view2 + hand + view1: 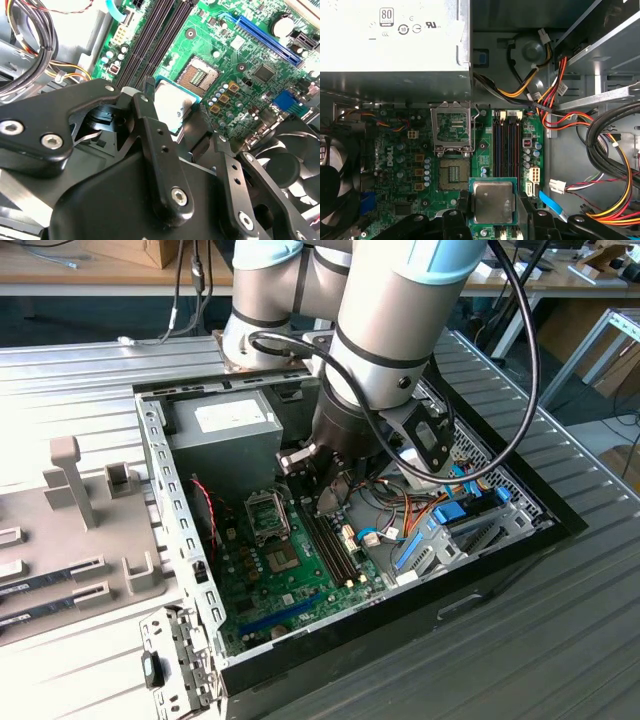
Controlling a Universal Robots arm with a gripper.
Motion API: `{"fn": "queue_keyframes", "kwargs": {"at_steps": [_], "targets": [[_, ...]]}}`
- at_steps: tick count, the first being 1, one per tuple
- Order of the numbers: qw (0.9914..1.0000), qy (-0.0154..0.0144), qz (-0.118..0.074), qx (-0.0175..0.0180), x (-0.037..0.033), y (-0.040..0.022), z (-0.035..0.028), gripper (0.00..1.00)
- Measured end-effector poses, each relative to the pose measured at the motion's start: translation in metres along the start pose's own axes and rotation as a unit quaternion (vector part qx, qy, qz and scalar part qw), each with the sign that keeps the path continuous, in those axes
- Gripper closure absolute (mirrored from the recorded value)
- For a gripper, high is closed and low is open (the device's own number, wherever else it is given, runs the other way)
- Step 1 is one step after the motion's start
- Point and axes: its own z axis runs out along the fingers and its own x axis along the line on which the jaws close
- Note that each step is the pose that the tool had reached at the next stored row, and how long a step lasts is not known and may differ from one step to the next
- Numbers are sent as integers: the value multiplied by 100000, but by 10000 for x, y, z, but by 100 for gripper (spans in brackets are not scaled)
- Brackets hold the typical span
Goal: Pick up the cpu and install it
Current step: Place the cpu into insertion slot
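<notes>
Ribbed metal tabletop (560,640) carries an open computer case (190,540) in the exterior view, with benches and cables behind. The arm (400,300) reaches down into the case, and its tool (325,495) hangs over the green motherboard (290,585), near the socket (266,518).

In the second wrist view the tool (172,120) is closed on the cpu (169,102), its black fingers (150,130) pressing two opposite edges. The chip is clear of the board, just beside the bare socket (198,76).

In the first wrist view the cpu (492,201) shows its dull silver top between the fingers, with the socket (454,174) close by. The socket's metal frame (452,125) is hinged up beside the memory slots (507,140).

As I judge it, the chip is not yet over the socket. Lowered off-centre or tilted, it could bend the fine contacts. The hold is on thin edges only, so a knock against the raised frame might shift or drop it. Loose cables (610,150) lie near the arm and could snag.
</notes>
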Motion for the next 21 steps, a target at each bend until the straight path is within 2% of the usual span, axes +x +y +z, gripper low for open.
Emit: {"fn": "queue_keyframes", "kwargs": {"at_steps": [21], "targets": [[100000,0,0,-1,2,-2,61,53]]}}
